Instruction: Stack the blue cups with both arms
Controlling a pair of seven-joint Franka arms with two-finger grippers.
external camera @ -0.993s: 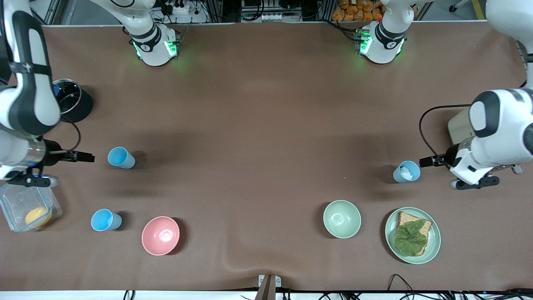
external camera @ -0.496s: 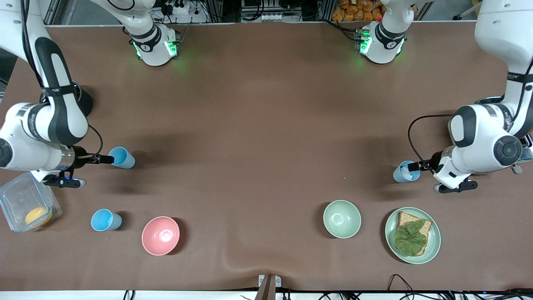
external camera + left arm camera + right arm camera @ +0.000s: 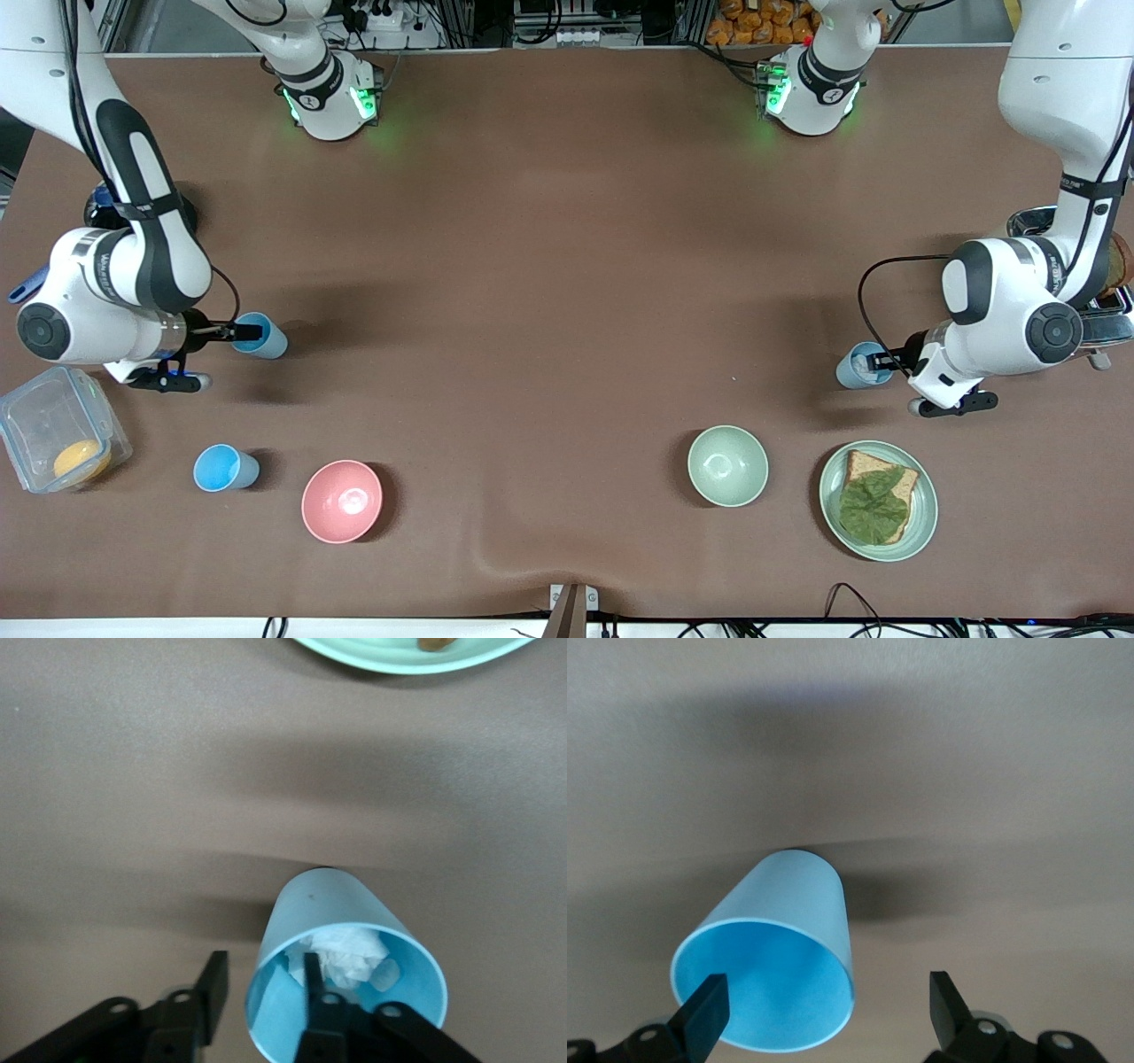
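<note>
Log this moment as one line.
right gripper: open, straddling sky-blue cup wall | left gripper: closing, straddling paler cup wall; white wad inside | cups unstacked, on table

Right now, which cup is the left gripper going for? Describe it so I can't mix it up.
Start at the green plate with bread and a leaf, toward the left arm's end of the table. Farther from the front camera stands a pale blue cup, with the left gripper closing at its rim. It alone has crumpled white stuff inside.
</note>
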